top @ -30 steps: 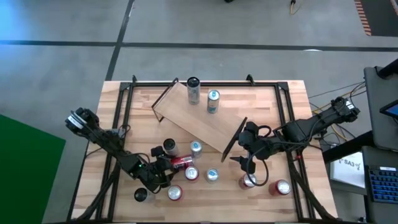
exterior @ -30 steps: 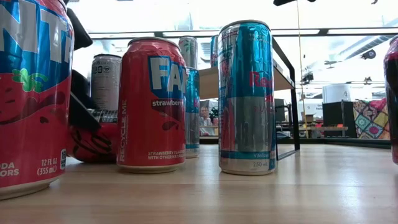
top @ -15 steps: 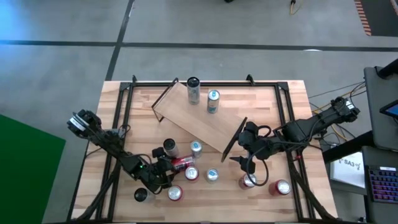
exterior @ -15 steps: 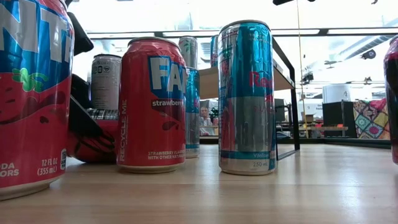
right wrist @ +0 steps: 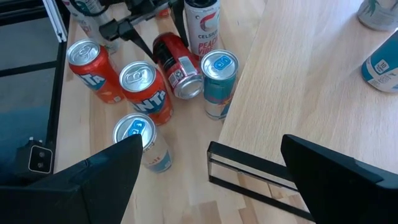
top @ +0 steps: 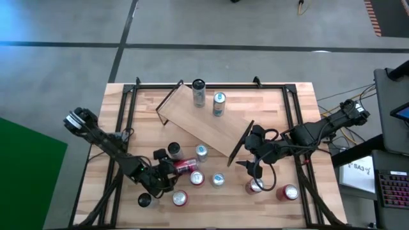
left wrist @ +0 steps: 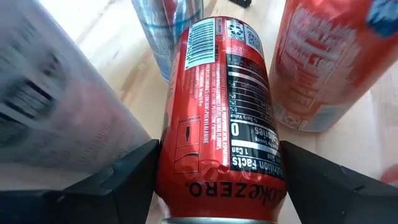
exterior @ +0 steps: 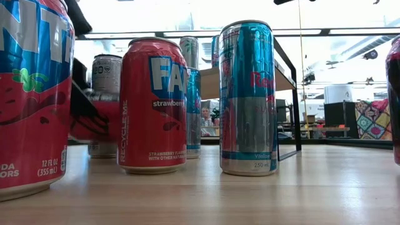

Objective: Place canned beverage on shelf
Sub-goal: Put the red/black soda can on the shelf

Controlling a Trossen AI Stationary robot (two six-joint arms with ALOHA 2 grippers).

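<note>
The red Coke Zero can (left wrist: 217, 118) lies on its side among the standing cans near the table's front edge, and I have my left gripper (top: 167, 174) clamped across its body, a finger (left wrist: 127, 183) pressed on each flank, presumably to carry it to the shelf (top: 201, 124), close by toward the back. From the low view I think it is just clear of the table, but I can't be sure. My right gripper (top: 254, 167) waits with fingers spread wide, beside the shelf's near end.
</note>
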